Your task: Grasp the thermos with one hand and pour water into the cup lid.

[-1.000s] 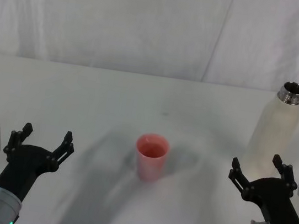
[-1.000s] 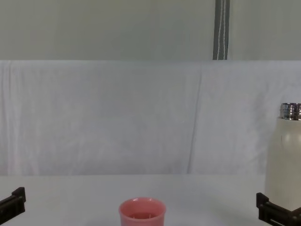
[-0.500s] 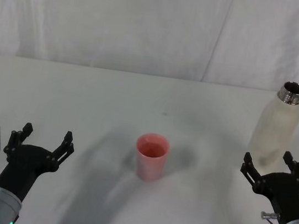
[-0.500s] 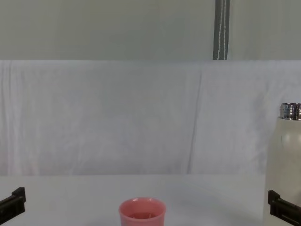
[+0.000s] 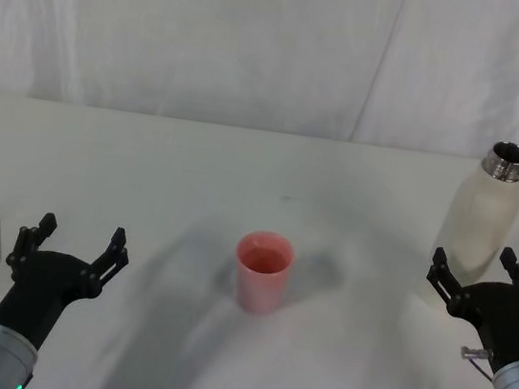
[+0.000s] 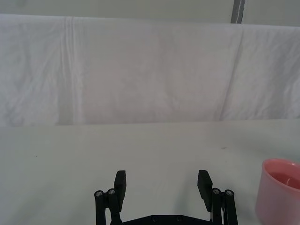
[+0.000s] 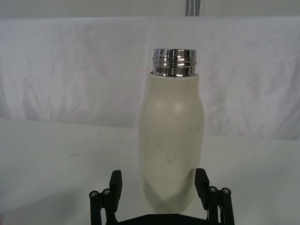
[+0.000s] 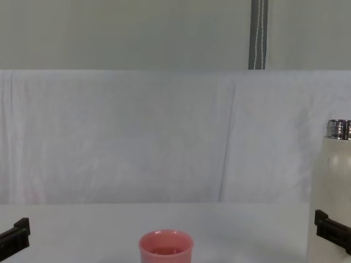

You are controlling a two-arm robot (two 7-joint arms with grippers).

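The left gripper (image 5: 73, 244) hovers low at the table's (image 5: 148, 160) near left, fingers spread wide on nothing. The pink cup lid (image 5: 262, 271) stands mouth-up at centre, open table all round. At far right the thermos (image 5: 480, 226) stands upright, steel neck skyward, the right gripper (image 5: 480, 276) just before its base, fingers apart.

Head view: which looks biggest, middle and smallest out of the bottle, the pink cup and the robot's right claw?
1. Thermos, tallest by far.
2. Right gripper, open, just in front of the thermos.
3. Cup lid.

The gripper sits nearer the camera, so it and the cup may really be closer in size.
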